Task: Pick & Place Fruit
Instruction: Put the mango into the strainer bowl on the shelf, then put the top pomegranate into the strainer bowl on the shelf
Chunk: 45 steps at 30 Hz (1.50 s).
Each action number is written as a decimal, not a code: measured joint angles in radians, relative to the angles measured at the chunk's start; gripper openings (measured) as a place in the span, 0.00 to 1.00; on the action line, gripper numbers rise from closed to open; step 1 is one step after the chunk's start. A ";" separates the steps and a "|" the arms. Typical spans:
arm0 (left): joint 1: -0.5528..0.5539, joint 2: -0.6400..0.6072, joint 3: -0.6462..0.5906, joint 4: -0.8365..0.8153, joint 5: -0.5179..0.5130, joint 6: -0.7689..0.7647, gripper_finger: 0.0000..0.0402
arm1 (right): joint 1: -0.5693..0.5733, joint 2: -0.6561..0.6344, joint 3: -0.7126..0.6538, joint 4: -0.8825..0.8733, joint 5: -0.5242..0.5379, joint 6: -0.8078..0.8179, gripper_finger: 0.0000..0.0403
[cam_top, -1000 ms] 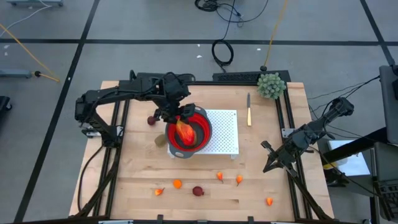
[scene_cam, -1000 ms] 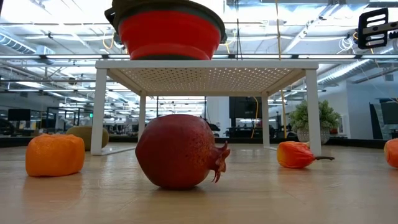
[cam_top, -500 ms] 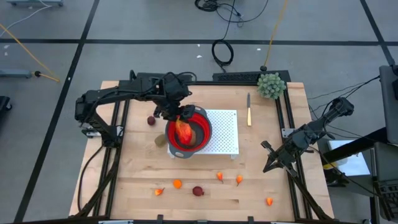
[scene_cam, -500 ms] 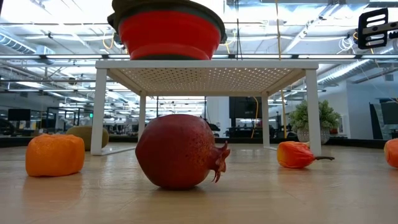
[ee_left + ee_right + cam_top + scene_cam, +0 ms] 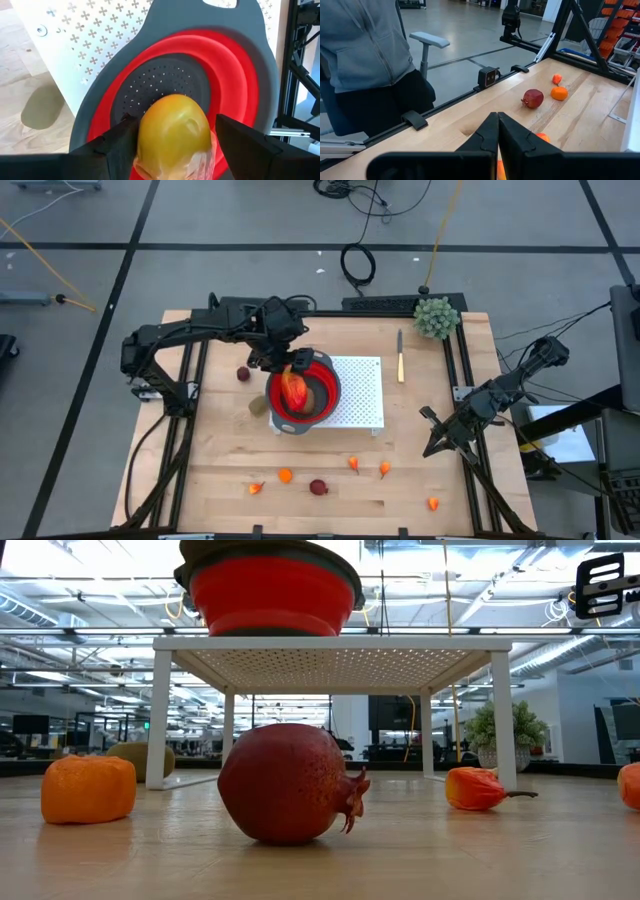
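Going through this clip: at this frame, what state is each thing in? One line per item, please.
Left gripper: part open around the mango, over the colander.
Mango: in the colander between the open fingers, released.
Colander: upright on the white rack, the mango and one brown fruit inside.
White rack: standing on the table.
Right gripper: shut, empty, at the table's right edge.
Pomegranate: lying loose on the table.
Knife: flat, untouched.

Red collapsible colander (image 5: 303,395) sits on left edge of white perforated rack (image 5: 358,392), mid wooden bench (image 5: 200,480). Left pincer (image 5: 283,370) has released red-orange oblong fruit (image 5: 294,388) in it. Brown kiwi-like oval (image 5: 258,406) just left of colander; small fruit along front; right pincer (image 5: 432,444) at right edge.
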State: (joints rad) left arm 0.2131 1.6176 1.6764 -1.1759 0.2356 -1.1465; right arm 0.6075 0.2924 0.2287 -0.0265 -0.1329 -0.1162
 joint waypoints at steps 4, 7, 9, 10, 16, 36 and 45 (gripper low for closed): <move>0.000 0.000 0.000 0.008 -0.006 0.000 0.66 | 0.000 0.000 0.000 0.000 0.000 0.000 0.00; 0.000 0.000 0.000 0.025 -0.017 0.012 0.66 | 0.000 0.000 0.000 0.000 0.000 0.000 0.00; 0.000 0.000 0.000 0.026 -0.019 0.013 0.66 | 0.000 0.000 0.000 0.000 0.000 0.000 0.00; 0.000 0.000 0.000 0.026 -0.019 0.015 0.66 | 0.000 0.000 0.000 0.000 0.000 0.000 0.00; 0.000 0.000 0.000 0.031 -0.018 0.042 0.66 | 0.000 0.000 0.000 0.000 0.000 0.000 0.00; 0.003 -0.022 0.000 0.077 0.079 0.079 0.66 | 0.000 0.000 0.000 0.000 0.000 0.000 0.00; -0.016 -0.156 0.000 0.047 -0.128 0.160 0.60 | 0.000 0.000 0.000 0.000 0.000 0.037 0.00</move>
State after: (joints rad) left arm 0.1974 1.4616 1.6760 -1.1284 0.1071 -0.9865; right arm 0.6075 0.2928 0.2287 -0.0265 -0.1326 -0.0796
